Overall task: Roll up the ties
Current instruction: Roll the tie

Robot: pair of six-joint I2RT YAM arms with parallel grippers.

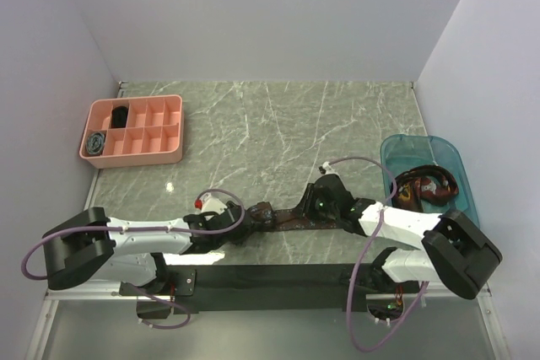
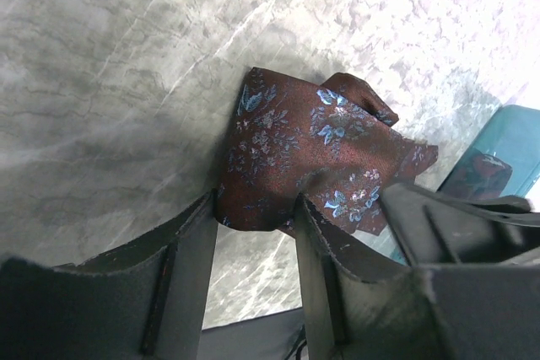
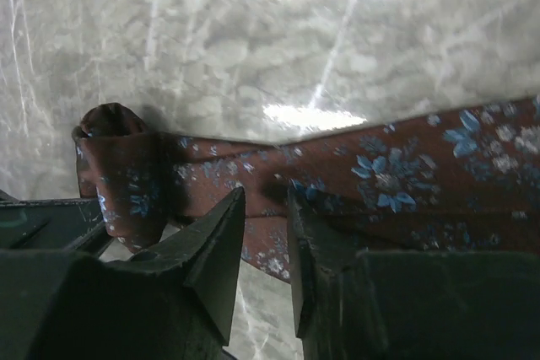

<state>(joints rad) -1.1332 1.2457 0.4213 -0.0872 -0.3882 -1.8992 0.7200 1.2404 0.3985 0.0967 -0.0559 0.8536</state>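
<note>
Dark fingers of the left gripper filled the bottom of the left wrist view. The started roll of the maroon floral tie filled the gap between them, so that gripper looked clenched on it. The right gripper hung just over the flat strip with its jaws slightly parted and nothing between them, so it was released.

The tie lay close to the near edge of the table, about midway between its left and right edges. It ran along that edge, rolled end toward the left arm.

The roll was judged barely begun: loose, lopsided, one corner sticking out. To do this step well, the left arm would need to turn the roll along the strip without lifting it, keeping both edges of the fabric stacked so the coil does not cone out. The right gripper would do best to press or lightly pinch the strip a little ahead of the roll, holding it flat and straight. Silky cloth slips, so a slack grip would probably let the turns spring open.

Finished coils sat in the pink divided tray at the far left corner. More ties waited in the teal bin by the right edge.
</note>
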